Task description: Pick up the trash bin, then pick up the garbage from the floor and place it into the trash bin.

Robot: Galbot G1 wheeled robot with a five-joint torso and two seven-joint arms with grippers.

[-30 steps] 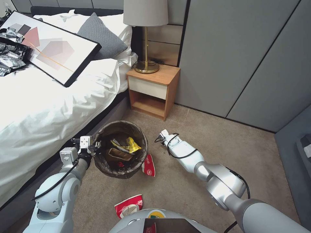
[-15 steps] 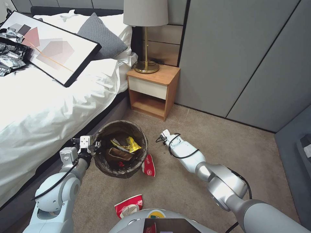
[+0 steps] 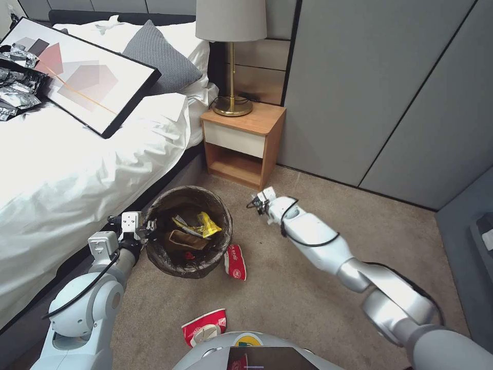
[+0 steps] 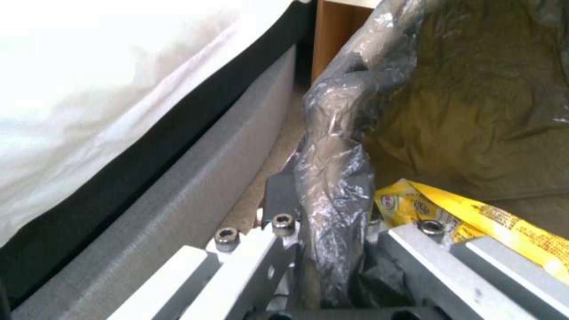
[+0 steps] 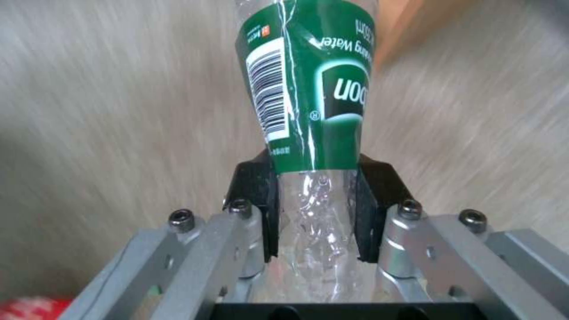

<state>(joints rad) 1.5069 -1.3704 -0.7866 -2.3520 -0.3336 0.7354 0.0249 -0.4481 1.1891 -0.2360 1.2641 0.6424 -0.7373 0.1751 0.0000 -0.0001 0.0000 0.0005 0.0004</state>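
The trash bin (image 3: 191, 191), lined with a dark crinkly bag, is held up off the floor beside the bed. My left gripper (image 3: 148, 229) is shut on its rim (image 4: 337, 151). Inside lie a yellow wrapper (image 3: 204, 226) (image 4: 474, 222) and a tan paper bag (image 3: 179, 240). My right gripper (image 3: 259, 201) hovers above the carpet to the bin's right, shut (image 5: 314, 180) on a clear crushed bottle with a green label (image 5: 308, 84). Two crushed red-and-white paper bowls are on the floor, one (image 3: 235, 262) near the bin and one (image 3: 204, 325) close to my base.
The bed (image 3: 77, 169) runs along the left, carrying a framed picture (image 3: 82, 77) and crinkled black-silver plastic (image 3: 15, 87). A wooden nightstand (image 3: 241, 144) with a lamp (image 3: 232, 61) stands behind the bin. Grey wall panels (image 3: 385, 103) close off the right; open carpet (image 3: 308, 288) lies between.
My right arm has risen with the bottle held. The left arm and the bin have shifted slightly toward the bed.
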